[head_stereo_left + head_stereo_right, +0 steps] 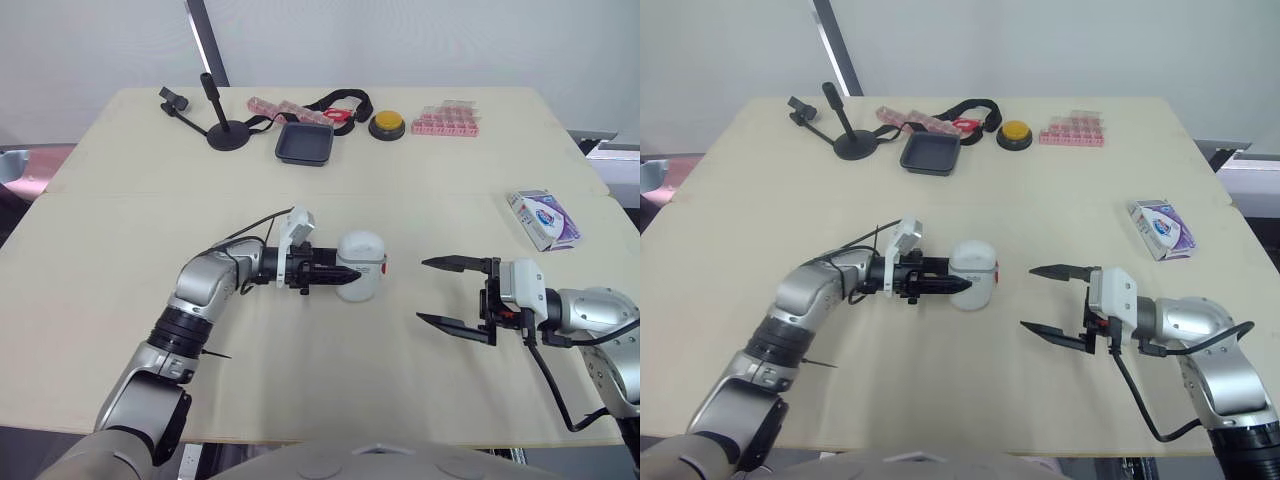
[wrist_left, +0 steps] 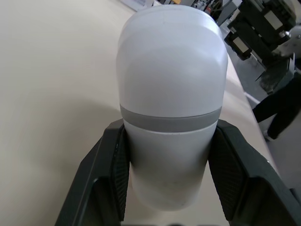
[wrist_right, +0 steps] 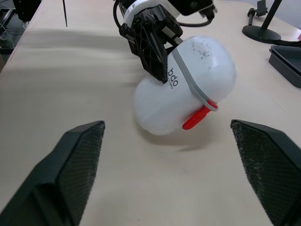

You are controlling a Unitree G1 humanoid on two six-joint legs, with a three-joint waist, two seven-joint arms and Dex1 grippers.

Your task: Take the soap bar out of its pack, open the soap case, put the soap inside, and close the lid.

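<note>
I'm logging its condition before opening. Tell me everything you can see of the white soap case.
The soap case is a rounded, glossy white shell, seemingly plastic, ringed by a grey band with a red latch. Small dark print and some specks mark it. It is shut. The left gripper clamps one end between its fingers, and the case lies tilted, apparently resting on the table.

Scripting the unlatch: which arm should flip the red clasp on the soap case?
Right, likely. The left gripper is shut on the soap case; the right gripper is open, empty, and faces the red clasp.
</note>
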